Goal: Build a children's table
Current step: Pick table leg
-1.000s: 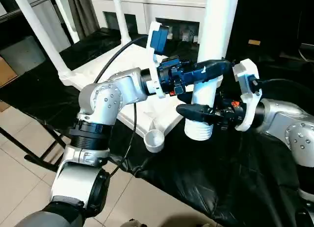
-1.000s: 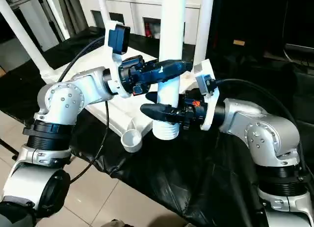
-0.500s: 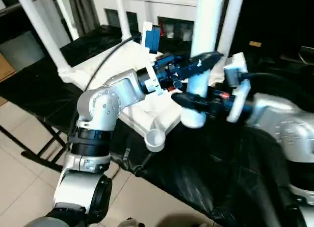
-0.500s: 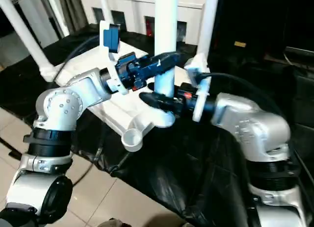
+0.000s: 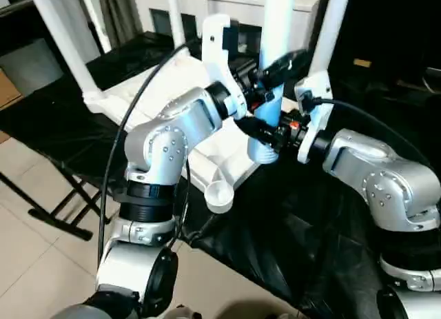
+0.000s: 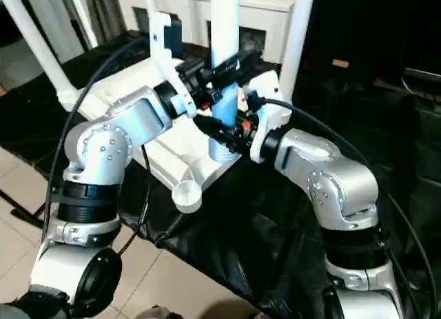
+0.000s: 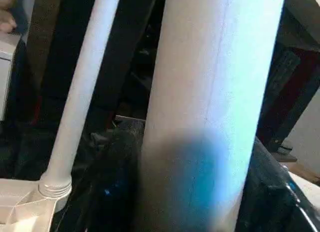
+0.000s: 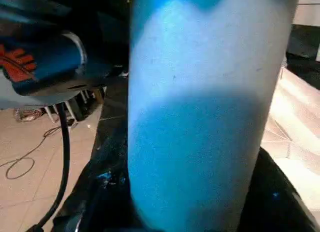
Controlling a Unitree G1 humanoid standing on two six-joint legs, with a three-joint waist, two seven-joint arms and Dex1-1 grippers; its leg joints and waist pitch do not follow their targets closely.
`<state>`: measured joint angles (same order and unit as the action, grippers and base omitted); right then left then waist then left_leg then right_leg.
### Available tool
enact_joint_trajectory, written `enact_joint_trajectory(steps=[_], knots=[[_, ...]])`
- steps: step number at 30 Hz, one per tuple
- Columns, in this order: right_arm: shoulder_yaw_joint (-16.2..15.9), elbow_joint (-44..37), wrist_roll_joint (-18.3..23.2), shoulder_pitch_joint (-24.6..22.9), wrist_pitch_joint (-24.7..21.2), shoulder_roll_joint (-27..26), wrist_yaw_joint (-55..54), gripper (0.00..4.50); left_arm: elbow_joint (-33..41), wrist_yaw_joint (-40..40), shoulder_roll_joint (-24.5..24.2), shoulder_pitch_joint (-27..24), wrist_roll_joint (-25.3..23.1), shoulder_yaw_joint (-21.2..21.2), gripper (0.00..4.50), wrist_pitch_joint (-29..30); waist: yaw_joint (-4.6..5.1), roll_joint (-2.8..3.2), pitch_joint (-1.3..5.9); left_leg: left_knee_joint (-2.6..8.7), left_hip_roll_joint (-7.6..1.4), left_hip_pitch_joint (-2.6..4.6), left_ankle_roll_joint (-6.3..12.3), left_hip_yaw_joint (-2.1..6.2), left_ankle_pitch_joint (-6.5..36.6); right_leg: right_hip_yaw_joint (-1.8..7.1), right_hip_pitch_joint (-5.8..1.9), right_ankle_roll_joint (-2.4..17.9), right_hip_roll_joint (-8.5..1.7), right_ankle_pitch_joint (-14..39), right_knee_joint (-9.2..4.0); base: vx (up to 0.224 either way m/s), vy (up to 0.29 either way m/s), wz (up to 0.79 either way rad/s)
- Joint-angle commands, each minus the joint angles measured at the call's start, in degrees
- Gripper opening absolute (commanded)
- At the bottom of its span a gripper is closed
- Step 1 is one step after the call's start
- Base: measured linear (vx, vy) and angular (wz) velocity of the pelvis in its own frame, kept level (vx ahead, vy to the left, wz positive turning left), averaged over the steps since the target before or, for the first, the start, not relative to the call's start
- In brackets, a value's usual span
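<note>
Held upright between both grippers, over the near corner of the upturned tabletop (image 5: pixel 172 98): a smooth white plastic leg (image 5: pixel 270 71), round and tubular, its lower end held in the air, clear of the empty socket there. Left gripper (image 5: pixel 272 64) clamped on the leg higher up, right gripper (image 5: pixel 258 129) clamped on it lower down, jaws of each spread about half way round the tube. Seen close through both wrist cameras as a broad pale column (image 7: pixel 210 106) between dark fingers. Tabletop white, rectangular, ribbed on its exposed underside, with a round open socket (image 5: pixel 218 195) jutting at the nearest corner. Three more legs already standing in other corners: one slanting at the far left (image 5: pixel 62 40), one thin at the back (image 5: pixel 173 19), one to the right behind the held leg (image 5: pixel 329 29), all cut off by the upper edge. Laid on a big work table (image 5: pixel 289 243) draped in wrinkled, glossy black cloth. Pale tiled floor (image 5: pixel 34 264) below, white cabinet (image 5: pixel 186 5) with dark glass doors behind. Silver, rounded forearms and black cables in the foreground
</note>
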<state>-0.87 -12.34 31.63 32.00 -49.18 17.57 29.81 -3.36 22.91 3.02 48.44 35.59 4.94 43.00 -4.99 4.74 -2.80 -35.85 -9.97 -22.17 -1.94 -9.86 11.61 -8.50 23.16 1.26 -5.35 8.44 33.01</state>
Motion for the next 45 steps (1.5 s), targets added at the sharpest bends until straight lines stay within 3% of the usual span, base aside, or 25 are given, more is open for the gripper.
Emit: enact_joint_trajectory(steps=[1, 3, 11, 13, 18, 22, 25, 26, 29, 33, 34, 39, 45], knots=[[-0.19, -4.11, 1.59, 1.07, 0.41, -0.62, 0.22, 1.94, -0.40, -2.43, 0.15, 0.67, 1.11, 2.91, 2.10, 0.65, 0.06, -1.12, 4.28, 4.21, -2.92, 0.68, 2.63, 1.44, 6.72, 3.36, -3.43, 3.55, -3.93, 19.76, -4.47, 0.000, 0.000, 0.00], [0.63, -5.30, 2.63, 0.83, -0.62, -0.49, -0.39, 1.94, -0.38, -3.35, 0.46, 0.79, 3.28, 4.02, 2.08, 2.17, -0.01, -0.74, 4.29, 4.17, -2.93, 0.78, 2.40, 1.45, 6.90, 3.35, -3.41, 3.73, -3.91, 19.72, -4.42, 0.000, 0.000, 0.00], [1.39, -7.51, 4.91, 0.43, -2.59, 0.83, 1.67, 1.94, -1.47, -4.84, 1.00, 1.48, 5.77, 6.28, 2.06, 4.48, -0.15, -0.77, 4.41, 4.12, -2.88, 0.68, 2.73, 1.49, 6.51, 3.31, -3.49, 4.16, -3.83, 17.97, -4.30, 0.000, 0.000, 0.00], [1.99, -7.50, 6.00, 0.52, -3.40, 0.75, 1.85, 2.64, -1.23, -4.94, 0.94, 1.39, 6.05, 6.39, 2.06, 4.80, -0.19, -0.70, 4.43, 4.08, -2.84, 0.63, 2.88, 1.49, 6.33, 3.29, -3.56, 4.28, -3.87, 17.86, -4.29, 0.000, 0.000, 0.00], [3.20, -7.34, 7.23, 0.62, -5.05, 4.01, 3.91, 2.69, -1.75, -5.55, 0.26, 1.89, 8.05, 7.94, 1.94, 6.42, -0.24, -0.87, 4.36, 4.06, -2.80, 0.74, 2.94, 1.45, 6.63, 3.21, -3.57, 3.79, -3.73, 18.87, -4.38, 0.000, 0.000, 0.00], [10.85, -5.13, 15.14, 0.99, -10.04, 7.91, 7.67, 2.69, -3.18, -5.72, -0.70, 2.74, 10.72, 10.08, 1.92, 9.20, -0.63, -0.81, 4.45, 3.92, -2.74, 0.86, 3.67, 1.46, 6.60, 3.09, -3.55, 3.58, -3.74, 19.77, -4.56, 0.000, 0.000, 0.00], [16.31, -3.51, 19.88, 1.18, -12.12, 9.82, 9.16, 2.69, -3.96, -5.14, -1.29, 2.97, 12.38, 11.09, 1.91, 10.80, -0.78, -0.72, 4.47, 3.85, -2.70, 0.69, 4.17, 1.49, 5.71, 3.00, -3.58, 3.63, -3.61, 18.73, -4.51, 0.000, 0.000, 0.00], [16.31, -3.51, 19.88, 1.18, -12.12, 9.82, 9.16, 2.69, -3.96, -5.14, -1.29, 2.97, 12.38, 11.09, 1.91, 10.80, -0.84, -0.76, 4.58, 3.73, -2.64, 0.74, 4.41, 1.43, 5.17, 3.01, -3.55, 3.95, -3.71, 18.30, -4.45, 0.000, 0.000, 0.00], [21.96, -0.90, 26.34, 1.71, -13.90, 10.42, 9.03, 2.69, -4.87, -3.33, -2.20, 3.31, 15.84, 12.19, 1.91, 13.09, -1.01, -0.67, 4.63, 3.69, -2.54, 0.77, 4.52, 1.35, 5.07, 2.87, -3.53, 4.64, -3.69, 18.56, -4.49, 0.000, 0.000, 0.00], [21.94, -0.92, 27.56, 1.26, -15.08, 10.97, 9.87, 2.69, -5.02, -1.09, -2.90, 3.28, 17.52, 12.14, 1.91, 14.64, -1.03, -0.65, 4.56, 3.73, -2.52, 0.74, 4.44, 1.32, 4.90, 2.79, -3.53, 4.37, -3.64, 19.31, -4.60, 0.000, 0.000, 0.00], [21.13, -1.18, 27.76, 0.91, -15.66, 11.28, 10.71, 2.69, -4.95, 1.06, -3.34, 3.11, 18.26, 11.76, 1.91, 15.26, -1.09, -0.41, 4.57, 3.68, -2.46, 0.79, 4.41, 1.30, 4.92, 2.79, -3.49, 4.37, -3.66, 19.50, -4.59, 0.000, 0.000, 0.00], [17.21, -1.55, 28.48, 0.58, -17.43, 12.39, 13.41, 2.69, -3.68, 10.45, -5.62, 2.00, 19.63, 8.61, 1.91, 15.82, -1.35, -0.43, 4.51, 3.87, -2.56, 0.90, 3.88, 1.36, 5.50, 2.84, -3.42, 3.57, -3.74, 21.27, -4.79, 0.000, 0.000, 0.00], [13.17, -0.17, 27.07, 1.62, -17.58, 13.52, 15.83, 2.69, -3.15, 16.22, -7.08, 2.02, 20.53, 6.72, 1.91, 15.85, -1.65, -0.40, 4.46, 3.96, -2.75, 0.93, 3.15, 1.34, 5.98, 3.05, -3.38, 3.91, -3.89, 20.92, -4.64, 0.000, 0.000, 0.00]])
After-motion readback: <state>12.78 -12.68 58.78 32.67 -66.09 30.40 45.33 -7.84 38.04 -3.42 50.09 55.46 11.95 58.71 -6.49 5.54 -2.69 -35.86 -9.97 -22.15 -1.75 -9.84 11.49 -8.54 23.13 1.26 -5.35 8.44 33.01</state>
